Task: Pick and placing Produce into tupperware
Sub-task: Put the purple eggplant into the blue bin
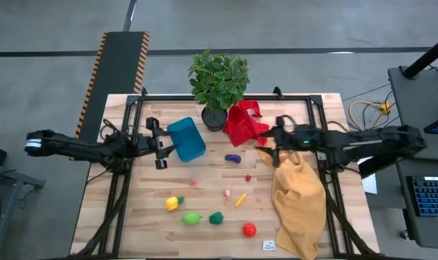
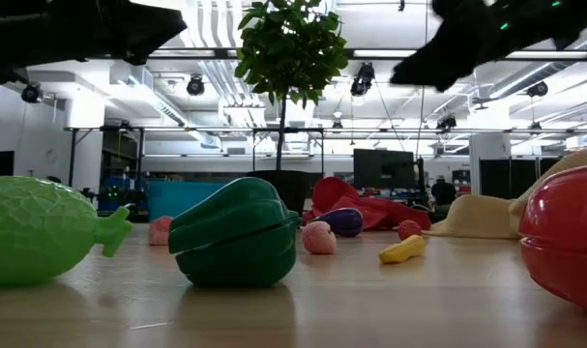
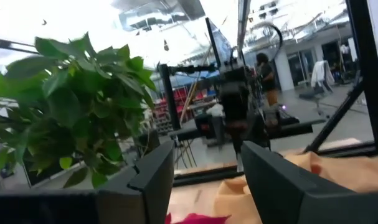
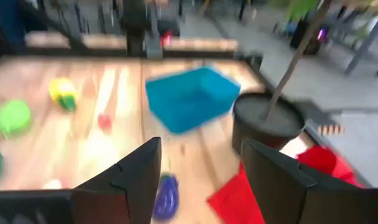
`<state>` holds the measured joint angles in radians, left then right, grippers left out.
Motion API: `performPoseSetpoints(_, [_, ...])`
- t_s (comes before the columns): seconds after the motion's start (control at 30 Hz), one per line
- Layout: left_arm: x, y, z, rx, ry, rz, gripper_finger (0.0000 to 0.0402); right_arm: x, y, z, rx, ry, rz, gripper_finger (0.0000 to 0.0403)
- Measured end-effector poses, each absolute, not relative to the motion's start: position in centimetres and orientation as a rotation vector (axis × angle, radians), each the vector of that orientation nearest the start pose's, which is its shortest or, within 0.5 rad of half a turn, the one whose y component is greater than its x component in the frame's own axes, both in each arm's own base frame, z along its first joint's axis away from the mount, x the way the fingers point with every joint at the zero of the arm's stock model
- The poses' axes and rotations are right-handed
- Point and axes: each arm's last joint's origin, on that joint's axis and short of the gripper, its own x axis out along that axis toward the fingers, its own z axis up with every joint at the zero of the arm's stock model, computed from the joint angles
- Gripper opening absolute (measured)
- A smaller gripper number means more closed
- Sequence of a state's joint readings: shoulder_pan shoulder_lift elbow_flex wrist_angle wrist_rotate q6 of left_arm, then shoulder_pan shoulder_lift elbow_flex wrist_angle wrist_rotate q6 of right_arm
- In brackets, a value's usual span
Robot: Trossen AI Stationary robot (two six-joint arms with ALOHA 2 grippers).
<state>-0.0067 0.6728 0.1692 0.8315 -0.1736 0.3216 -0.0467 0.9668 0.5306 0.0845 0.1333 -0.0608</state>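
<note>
The bright blue tupperware (image 1: 186, 139) rests on its base, left of the black plant pot (image 1: 213, 118). Toy produce lies loose on the wood: a dark blue eggplant (image 1: 233, 157), a small red piece (image 1: 248, 177), two pinkish pieces (image 1: 193, 182) (image 1: 226, 193), a yellow banana (image 1: 240, 200), a yellow-green piece (image 1: 174, 204), a light green one (image 1: 192, 218), a dark green pepper (image 1: 216, 217) and a red tomato (image 1: 249, 230). My left gripper (image 1: 163, 146) is open just left of the tub and holds nothing. My right gripper (image 1: 265, 144) is open beside the red cloth, with the eggplant (image 4: 165, 196) ahead of it.
A leafy potted plant (image 1: 219, 78) stands at the far edge. A red cloth (image 1: 244, 123) lies to the right of the pot, and a tan cloth (image 1: 299, 198) covers the table's right side. A black frame rail (image 1: 226, 97) runs along the far edge. People show in the room beyond.
</note>
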Motion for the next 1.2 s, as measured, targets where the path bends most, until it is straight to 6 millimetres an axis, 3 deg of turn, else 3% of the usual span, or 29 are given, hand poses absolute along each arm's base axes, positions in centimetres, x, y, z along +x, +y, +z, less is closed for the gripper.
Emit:
performPoseSetpoints(0.27, [14.9, 0.4, 23.3, 0.289, -0.293, 0.216, 0.0173, 26.4, -1.8, 20.8, -0.034, 0.565, -0.202, 0.0214])
performPoseSetpoints(0.5, [14.9, 0.4, 23.3, 0.289, -0.294, 0.216, 0.0173, 29.7, -1.9, 18.8, 0.004, 0.724, -0.214, 0.0214])
performPoseSetpoints(0.73, [15.1, 0.4, 23.1, 0.291, -0.275, 0.211, 0.0173, 30.9, -1.9, 17.0, 0.035, 0.810, -0.229, 0.0217])
performPoseSetpoints(1.2, [15.2, 0.4, 22.9, 0.292, -0.263, 0.210, 0.0173, 31.6, -1.8, 14.2, 0.077, 0.901, -0.200, 0.0262])
